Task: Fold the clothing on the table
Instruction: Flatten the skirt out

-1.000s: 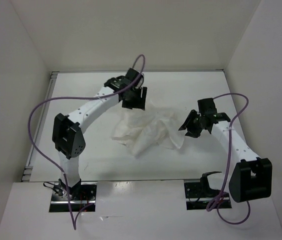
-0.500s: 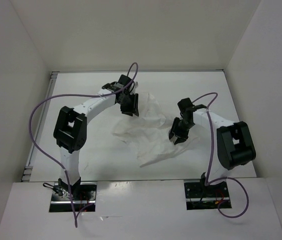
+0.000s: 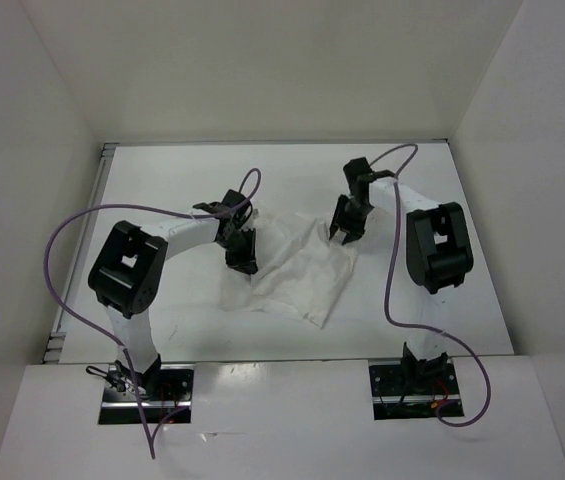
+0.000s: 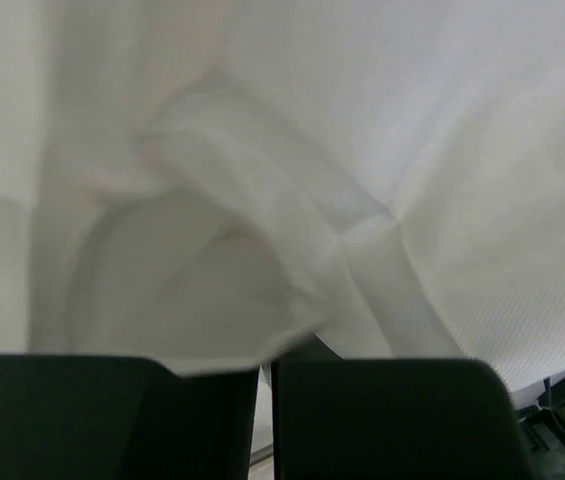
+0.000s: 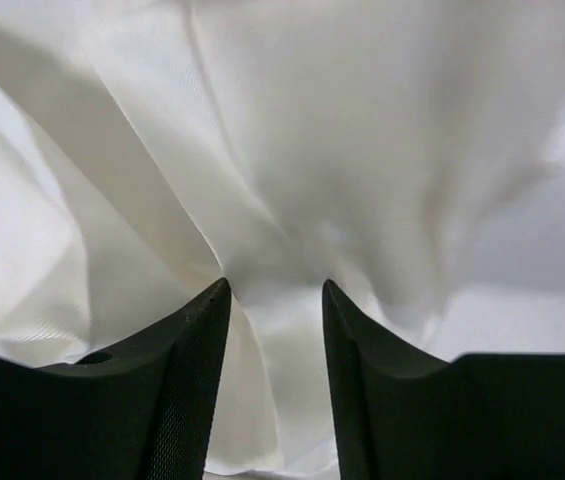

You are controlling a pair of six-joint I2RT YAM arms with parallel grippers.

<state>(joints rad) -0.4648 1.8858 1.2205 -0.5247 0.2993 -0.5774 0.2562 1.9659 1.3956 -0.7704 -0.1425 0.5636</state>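
The clothing [image 3: 297, 270] lies rumpled in the middle of the surface [image 3: 162, 170], well clear of all four edges, with one pointed flap reaching toward the near edge. The left claw [image 3: 242, 253] sits at the garment's left border, its fingers drawn almost together with only a thin slit between them; cloth fills the left wrist view right down to the tips, so it seems to be pinching a fold, though the bite itself is hidden. The right claw [image 3: 346, 230] hangs over the garment's far right corner with its fingers [image 5: 187, 380] spread apart and a ridge of fabric running between them, nothing yet clamped.

To do this step well, the right claw should probably sink until the ridge is deep between the fingers, then close on a single layer near the hem; both claws should then pull apart gently to flatten the cloth before any fold, keeping it low so it does not drag into a heap.

A second ago the left claw was wide, at the garment's far edge; it has since come nearer and narrowed; the right claw was already over the cloth's right side, and has moved in; the clothing lies flatter.
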